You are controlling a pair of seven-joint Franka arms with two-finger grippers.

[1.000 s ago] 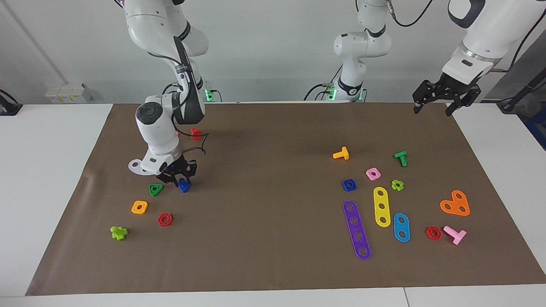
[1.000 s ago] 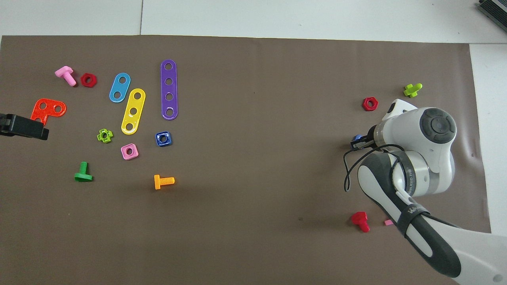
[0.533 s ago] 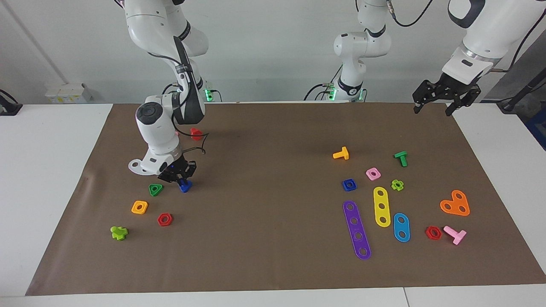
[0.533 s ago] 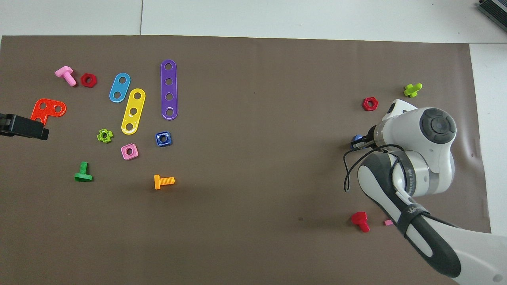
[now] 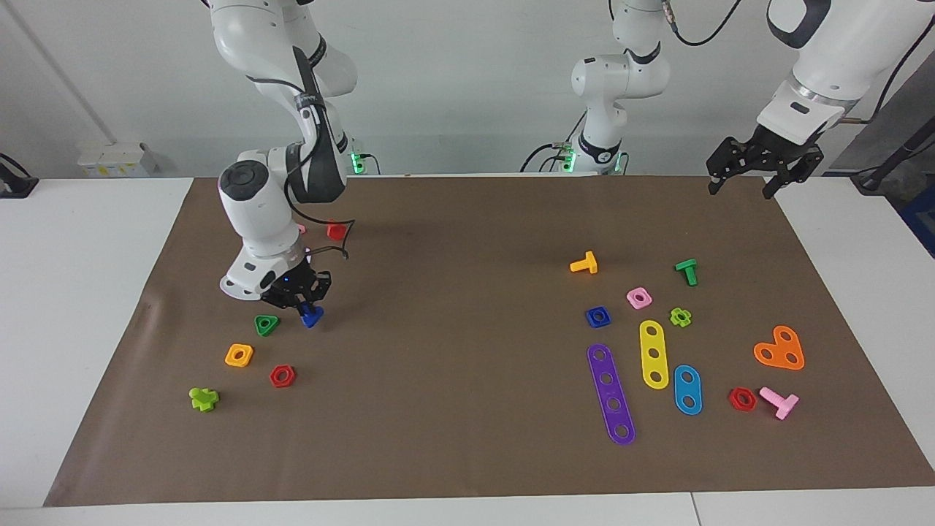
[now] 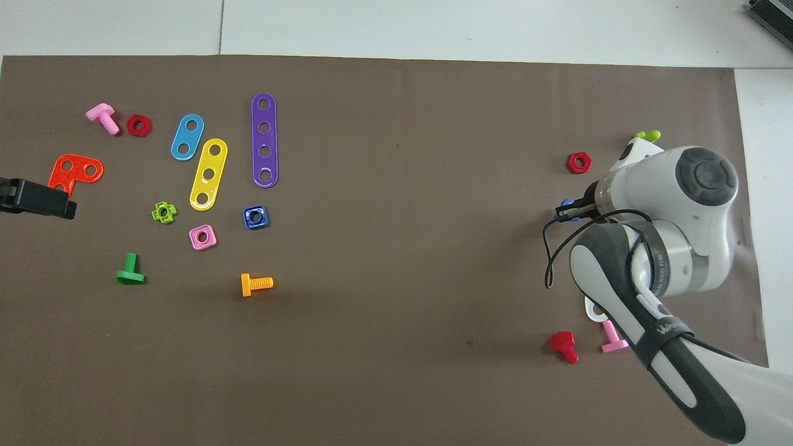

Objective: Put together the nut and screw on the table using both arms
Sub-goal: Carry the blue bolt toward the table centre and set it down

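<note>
The blue square nut (image 5: 597, 316) lies flat on the brown mat (image 5: 467, 409) at the left arm's end, beside a pink square nut; it also shows in the overhead view (image 6: 256, 217). My right gripper (image 5: 305, 305) is shut on the dark-blue screw (image 5: 311, 315) and holds it just above the mat, beside a green triangular nut. In the overhead view the arm hides most of the screw (image 6: 565, 203). My left gripper (image 5: 760, 179) is open and empty, and waits high over the mat's corner at its own end.
A green triangular nut (image 5: 266, 324), orange square nut (image 5: 239, 355), red hex nut (image 5: 282, 375) and lime bolt (image 5: 204, 399) lie around the right gripper. A red bolt (image 5: 336, 231) lies nearer the robots. Coloured strips (image 5: 611, 393), bolts and nuts surround the blue nut.
My right gripper has risen a little with the screw and shifted slightly toward its own end of the table. The left arm has not moved.
</note>
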